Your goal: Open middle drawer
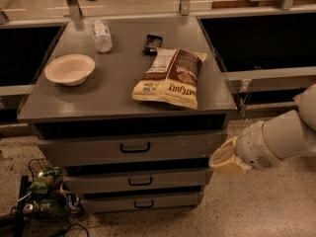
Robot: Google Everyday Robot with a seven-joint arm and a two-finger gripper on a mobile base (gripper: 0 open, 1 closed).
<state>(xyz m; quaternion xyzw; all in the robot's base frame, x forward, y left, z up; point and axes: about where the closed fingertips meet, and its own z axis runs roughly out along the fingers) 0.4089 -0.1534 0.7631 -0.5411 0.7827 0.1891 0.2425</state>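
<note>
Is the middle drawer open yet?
Shut: the middle drawer sits pushed in, its front no further out than the top drawer. The gripper hovers right of the drawers, off its handle.

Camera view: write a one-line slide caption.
Gripper low at the right side of the grey cabinet, near the middle drawer, its handle untouched; bowl, bottle and snack bag on top.
</note>
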